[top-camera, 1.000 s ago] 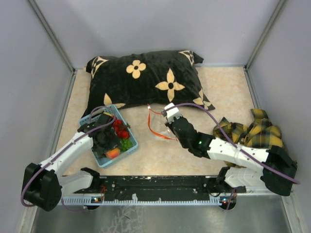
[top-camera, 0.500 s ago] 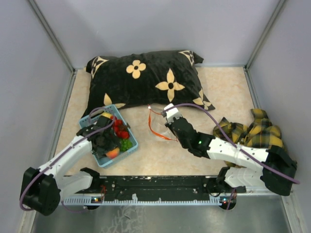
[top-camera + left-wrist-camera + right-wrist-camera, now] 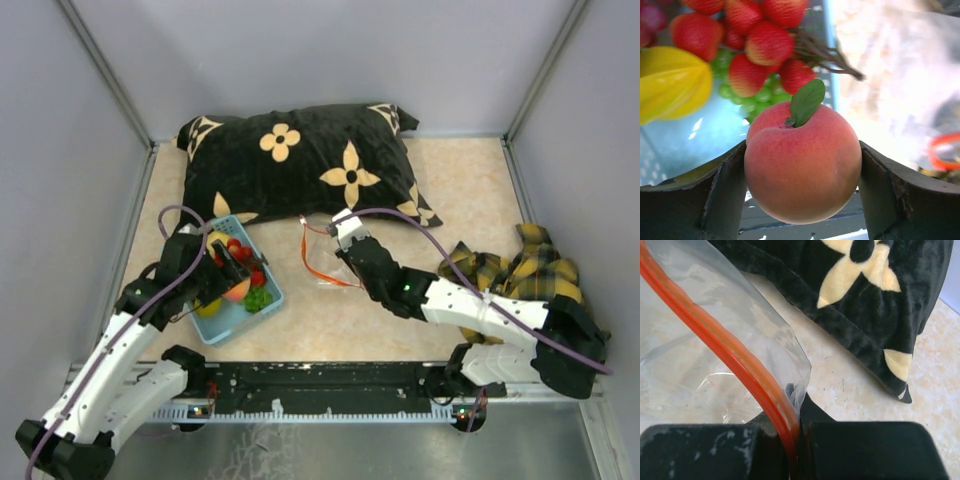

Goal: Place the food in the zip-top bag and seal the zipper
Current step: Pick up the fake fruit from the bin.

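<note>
My left gripper [image 3: 232,283] is shut on an orange-pink peach [image 3: 802,162] with a green leaf and holds it above the light blue basket [image 3: 236,318]. Red strawberries [image 3: 760,47], green grapes [image 3: 740,92] and a yellow pear-like piece [image 3: 672,82] lie in the basket below. My right gripper [image 3: 338,232] is shut on the red zipper [image 3: 732,362] of the clear zip-top bag [image 3: 700,375] at one end of its mouth. The bag [image 3: 322,258] is held up just right of the basket with its mouth open.
A black pillow [image 3: 300,165] with cream flowers lies behind the bag and basket. A yellow plaid cloth [image 3: 520,268] is bunched at the right. Grey walls enclose the table on three sides.
My left gripper has closed on the peach in the basket and lifted it up. My right gripper has stayed on the bag's zipper, almost still.
</note>
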Action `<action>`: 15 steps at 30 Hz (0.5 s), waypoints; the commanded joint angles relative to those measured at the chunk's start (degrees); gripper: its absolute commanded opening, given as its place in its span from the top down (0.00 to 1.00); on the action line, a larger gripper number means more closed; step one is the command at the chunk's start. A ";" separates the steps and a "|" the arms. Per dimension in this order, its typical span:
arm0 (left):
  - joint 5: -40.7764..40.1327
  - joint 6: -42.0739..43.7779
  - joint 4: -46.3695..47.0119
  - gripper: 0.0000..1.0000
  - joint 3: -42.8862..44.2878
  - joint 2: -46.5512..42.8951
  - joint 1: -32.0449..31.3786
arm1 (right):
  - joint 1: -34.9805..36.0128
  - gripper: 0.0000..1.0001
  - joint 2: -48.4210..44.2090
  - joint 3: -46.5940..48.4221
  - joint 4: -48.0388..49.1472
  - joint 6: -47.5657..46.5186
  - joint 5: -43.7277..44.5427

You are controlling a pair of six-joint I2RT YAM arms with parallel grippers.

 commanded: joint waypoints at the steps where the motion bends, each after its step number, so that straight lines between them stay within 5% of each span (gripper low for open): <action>1: 8.09 3.66 7.52 0.37 2.64 -3.12 0.11 | -0.43 0.98 1.16 3.94 0.46 0.57 0.36; 7: 21.27 3.56 22.10 0.40 -0.21 -1.46 -0.64 | -0.39 0.99 2.57 5.50 -1.37 1.75 0.47; 15: 20.93 2.42 36.24 0.39 -0.15 2.55 -9.01 | -0.43 1.00 4.76 7.95 -4.70 4.88 -0.10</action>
